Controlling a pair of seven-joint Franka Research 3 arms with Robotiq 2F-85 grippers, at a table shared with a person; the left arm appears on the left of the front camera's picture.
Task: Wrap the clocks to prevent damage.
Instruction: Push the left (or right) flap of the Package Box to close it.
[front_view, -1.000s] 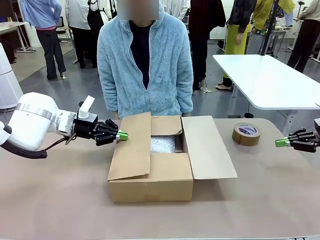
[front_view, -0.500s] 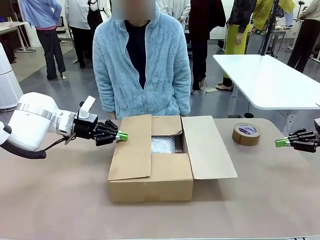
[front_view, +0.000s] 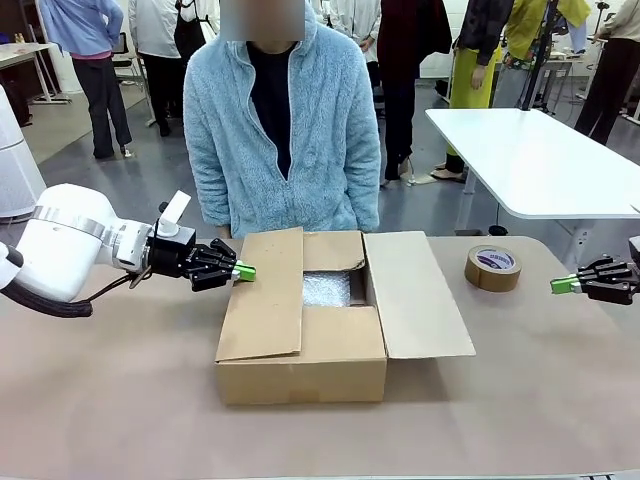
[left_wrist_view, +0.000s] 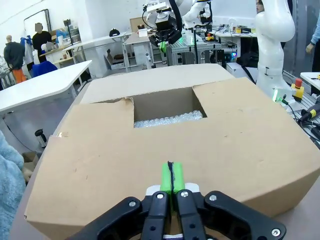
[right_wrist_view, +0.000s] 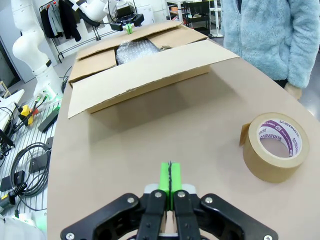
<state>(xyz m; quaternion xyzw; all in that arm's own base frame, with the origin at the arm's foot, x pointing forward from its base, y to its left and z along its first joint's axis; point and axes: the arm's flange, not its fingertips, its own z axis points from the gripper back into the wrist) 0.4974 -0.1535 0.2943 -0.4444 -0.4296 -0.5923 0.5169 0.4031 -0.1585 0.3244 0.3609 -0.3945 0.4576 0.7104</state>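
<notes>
The clocks show as a whitish bubble-wrap bundle (front_view: 326, 288) lying inside the brown cardboard box (front_view: 300, 370) at the table's middle; the bundle (left_wrist_view: 167, 119) also shows through the box's opening, and again in the right wrist view (right_wrist_view: 134, 51). My left gripper (front_view: 244, 271) is shut, its green pads pressed together against the outer edge of the box's folded-in left flap (front_view: 262, 295). My right gripper (front_view: 563, 285) is shut and empty at the table's right edge, clear of the box.
A brown tape roll (front_view: 492, 268) lies flat right of the box, between it and my right gripper. The right flap (front_view: 415, 295) lies open outward. A person in a light-blue fleece (front_view: 285, 120) stands at the far side behind the box.
Neither arm has moved. The person has shifted slightly to the left.
</notes>
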